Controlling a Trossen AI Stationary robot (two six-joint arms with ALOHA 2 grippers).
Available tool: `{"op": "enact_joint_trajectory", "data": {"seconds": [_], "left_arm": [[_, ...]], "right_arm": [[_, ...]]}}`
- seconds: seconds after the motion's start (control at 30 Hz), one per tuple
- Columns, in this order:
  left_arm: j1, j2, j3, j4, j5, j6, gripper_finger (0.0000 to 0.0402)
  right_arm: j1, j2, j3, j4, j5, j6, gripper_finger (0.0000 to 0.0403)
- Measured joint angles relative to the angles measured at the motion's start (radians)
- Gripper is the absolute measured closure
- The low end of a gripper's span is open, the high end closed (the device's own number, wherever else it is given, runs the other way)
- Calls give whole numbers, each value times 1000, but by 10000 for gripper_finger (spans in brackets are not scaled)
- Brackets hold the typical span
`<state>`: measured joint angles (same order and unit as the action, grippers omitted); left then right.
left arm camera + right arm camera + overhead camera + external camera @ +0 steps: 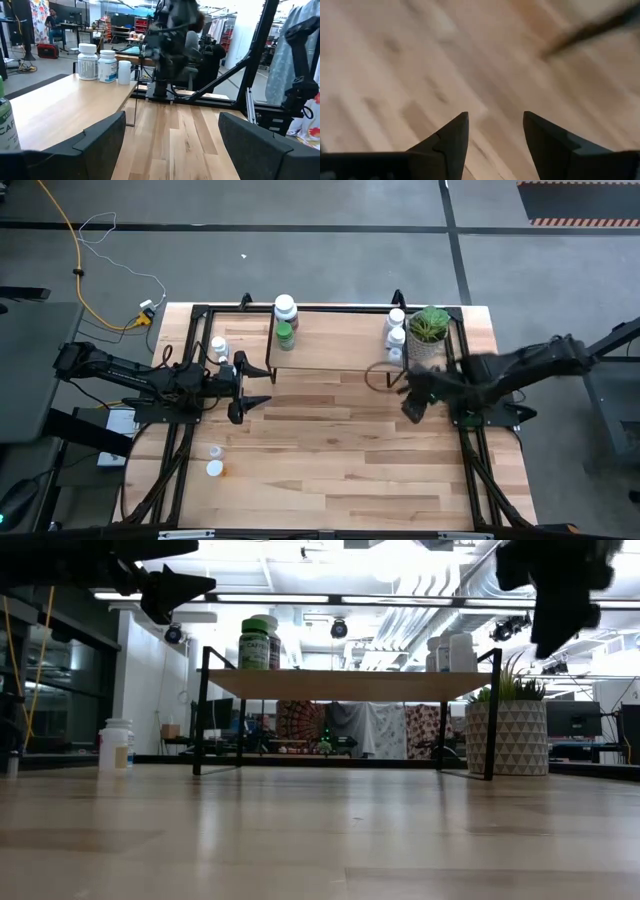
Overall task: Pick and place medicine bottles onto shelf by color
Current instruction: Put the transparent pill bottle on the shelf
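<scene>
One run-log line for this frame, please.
left gripper: open, empty, beside shelf | right gripper: open, empty, above tabletop | white bottles: shelf right end | green bottle: shelf left end

A light-wood desk (pixel 340 470) of long planks carries the scene, standing on a grey floor (pixel 300 240). At its far right a potted green plant (pixel 429 330) sits in a pale pot with a triangle pattern (pixel 505 738). A black metal frame (pixel 185 365) runs along the desk's left and right edges. Off the far left corner a yellow cable (pixel 70 250) and a thin white cable (pixel 110 225) trail across the floor. Beyond the desk, in the room behind, patterned cloths (pixel 390 730) hang, bright ceiling lights (pixel 410 560) glare, and a seated person (pixel 51 22) shows in the far distance.
</scene>
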<state>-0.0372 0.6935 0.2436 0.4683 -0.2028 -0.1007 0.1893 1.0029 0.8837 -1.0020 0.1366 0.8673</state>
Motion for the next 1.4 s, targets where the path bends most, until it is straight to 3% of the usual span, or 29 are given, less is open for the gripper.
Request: {"op": "enact_joint_trajectory", "data": {"seconds": [0.1, 0.23, 0.33, 0.43, 0.63, 0.97, 1.2, 1.4], "left_arm": [[0, 0, 0, 0, 0, -1, 92], [0, 0, 0, 0, 0, -42, 92], [0, 0, 0, 0, 0, -64, 92], [0, 0, 0, 1, 0, -64, 92], [0, 0, 0, 2, -1, -64, 92], [0, 0, 0, 1, -3, -64, 92], [0, 0, 0, 1, -3, -46, 92], [0, 0, 0, 1, -3, -51, 92]], "right_arm": [[98, -79, -179, 365, 133, -1, 224], [181, -111, -358, 847, 359, -166, 224], [213, -107, -451, 1122, 488, -335, 224], [210, -105, -504, 1286, 540, -399, 224], [179, -105, -511, 1347, 533, -488, 224], [111, -105, -511, 1290, 534, -395, 224], [111, -105, -511, 1325, 360, -431, 224], [155, -43, -511, 1508, 212, -578, 224]]}}
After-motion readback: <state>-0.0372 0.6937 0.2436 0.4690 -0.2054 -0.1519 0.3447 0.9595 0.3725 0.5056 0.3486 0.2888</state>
